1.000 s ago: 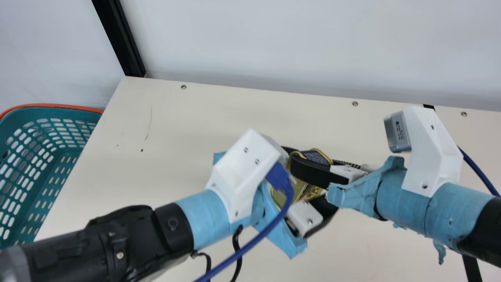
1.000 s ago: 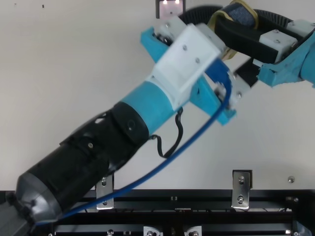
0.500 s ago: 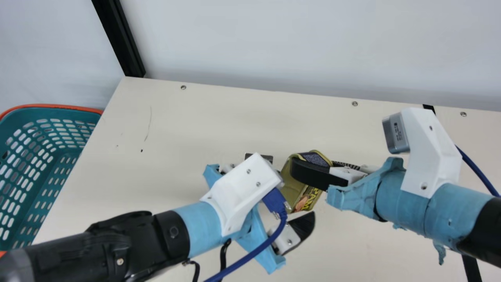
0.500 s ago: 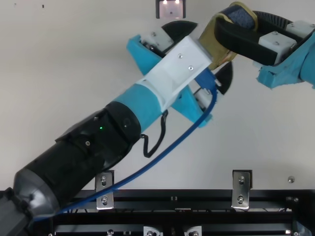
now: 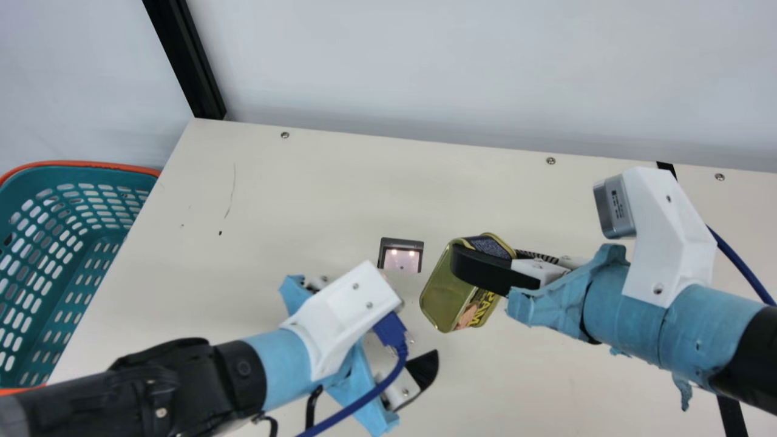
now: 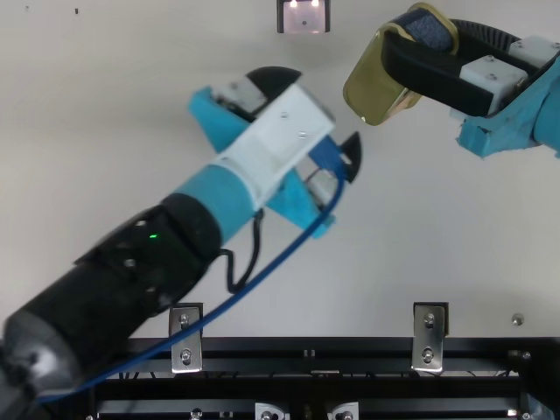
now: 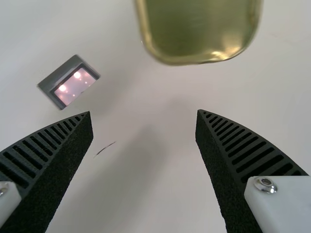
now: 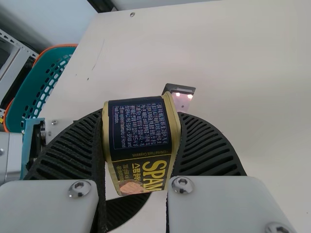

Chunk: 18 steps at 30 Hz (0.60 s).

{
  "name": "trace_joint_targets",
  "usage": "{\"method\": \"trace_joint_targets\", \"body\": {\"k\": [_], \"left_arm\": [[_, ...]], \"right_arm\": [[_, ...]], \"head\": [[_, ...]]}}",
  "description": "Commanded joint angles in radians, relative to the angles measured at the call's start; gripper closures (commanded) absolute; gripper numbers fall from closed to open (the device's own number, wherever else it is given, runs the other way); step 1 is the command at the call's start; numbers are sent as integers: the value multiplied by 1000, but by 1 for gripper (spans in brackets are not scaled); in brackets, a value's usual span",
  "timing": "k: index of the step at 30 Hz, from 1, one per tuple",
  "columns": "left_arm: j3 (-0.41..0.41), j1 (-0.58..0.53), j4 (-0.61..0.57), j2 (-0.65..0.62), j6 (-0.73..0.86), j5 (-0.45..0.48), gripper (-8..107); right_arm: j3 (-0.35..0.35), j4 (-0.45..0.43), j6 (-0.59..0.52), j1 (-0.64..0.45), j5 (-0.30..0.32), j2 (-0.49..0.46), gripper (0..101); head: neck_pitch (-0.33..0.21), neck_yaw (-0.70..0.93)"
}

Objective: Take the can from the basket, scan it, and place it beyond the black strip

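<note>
Currently, can (image 5: pixel 446 297) pinched in right tool (image 6: pixel 422 39), left tool (image 6: pixel 324 110) spread; orange-rimmed basket (image 5: pixel 36 177) beside table (image 5: pixel 291 188)

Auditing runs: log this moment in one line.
left gripper open, empty | right gripper shut on can | scanner lit | can short of black strip

The basket (image 5: pixel 100 233) is teal with an orange rim, the can (image 5: pixel 442 290) gold and dark blue.
</note>
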Motion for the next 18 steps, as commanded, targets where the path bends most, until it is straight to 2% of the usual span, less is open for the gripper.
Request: {"method": "trace_joint_targets", "body": {"k": [1,10,18], "left_arm": [[17,54,21,-32,-15,2,9],[106,264,169,-234,-140,19,9],[191,389,326,-472,-302,62,9]], "right_arm": [[0,0,0,0,0,0,101],[0,0,0,0,0,0,101],[0,0,0,0,0,0,101]], "head": [[-5,-10],[-5,-10],[-5,-10]]}}
